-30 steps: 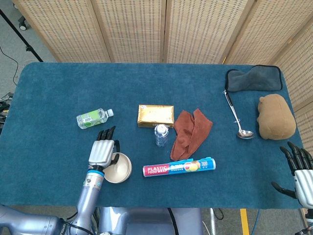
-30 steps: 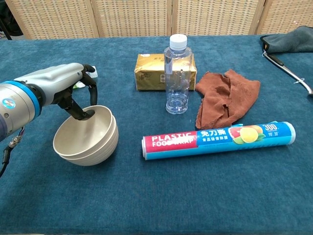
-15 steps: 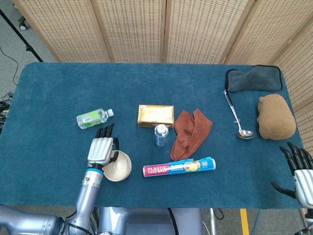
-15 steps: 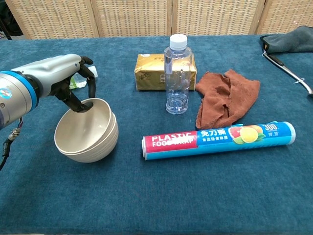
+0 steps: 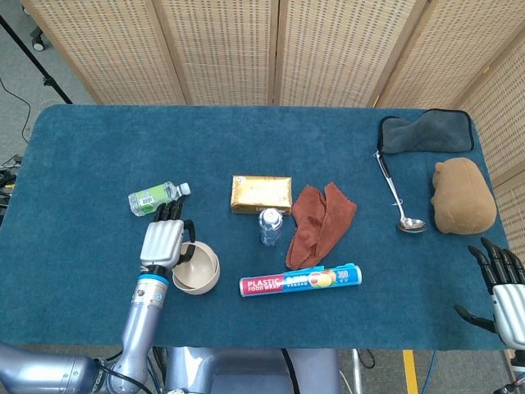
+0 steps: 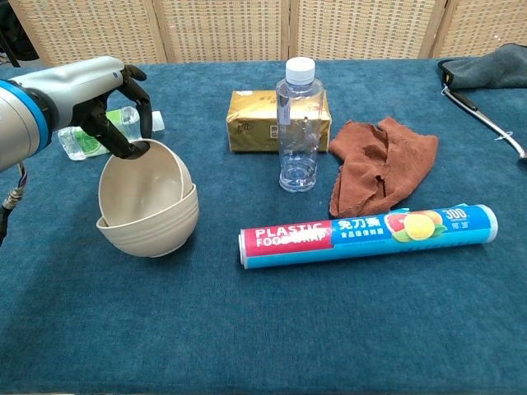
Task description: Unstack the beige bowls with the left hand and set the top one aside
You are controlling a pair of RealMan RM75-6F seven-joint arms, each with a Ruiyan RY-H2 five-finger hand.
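Two stacked beige bowls stand near the table's front left. The top bowl is tilted, its far rim lifted out of the lower bowl. My left hand pinches that raised far rim between thumb and fingers. My right hand hangs off the table's front right corner, fingers spread and holding nothing; the chest view does not show it.
A clear water bottle stands right of the bowls, a gold packet behind it. A plastic wrap roll lies in front, a brown cloth beside. A small green-label bottle lies behind my left hand. Ladle, grey cloth and brown plush sit far right.
My left hand has risen and pulled back to the left with the top bowl's rim, tilting that bowl up out of the lower one. The right hand has stayed still.
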